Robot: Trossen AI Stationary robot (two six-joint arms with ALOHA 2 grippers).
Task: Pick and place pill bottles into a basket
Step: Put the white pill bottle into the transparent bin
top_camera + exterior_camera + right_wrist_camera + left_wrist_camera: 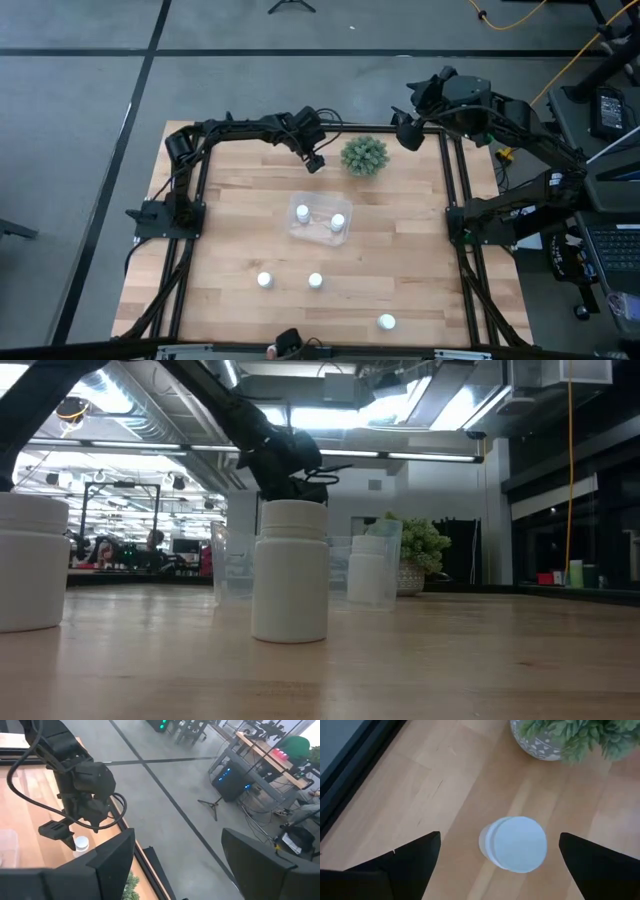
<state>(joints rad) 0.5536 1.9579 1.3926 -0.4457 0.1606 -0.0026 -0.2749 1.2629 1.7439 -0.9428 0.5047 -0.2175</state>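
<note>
My left gripper (pixel 316 163) is open at the table's far side, next to the green plant (pixel 364 155). It points down over a white pill bottle (pixel 517 845) that stands upright on the table. One finger is on either side of the bottle, with gaps. The right wrist view also shows this bottle (pixel 81 843) under the left gripper. The clear basket (pixel 318 235) sits mid-table with two bottles (pixel 302 212) (pixel 338 221) in it. Three bottles stand on the near half (pixel 265 280) (pixel 315 281) (pixel 386 322). My right gripper (pixel 405 135) is open and empty at the far right.
The potted plant (pixel 570 737) stands just to the right of the bottle under my left gripper. Dark frame rails (pixel 455 200) run along the table's left, right and far edges. In the low view a bottle (pixel 290 570) stands close in front of the basket (pixel 235 565).
</note>
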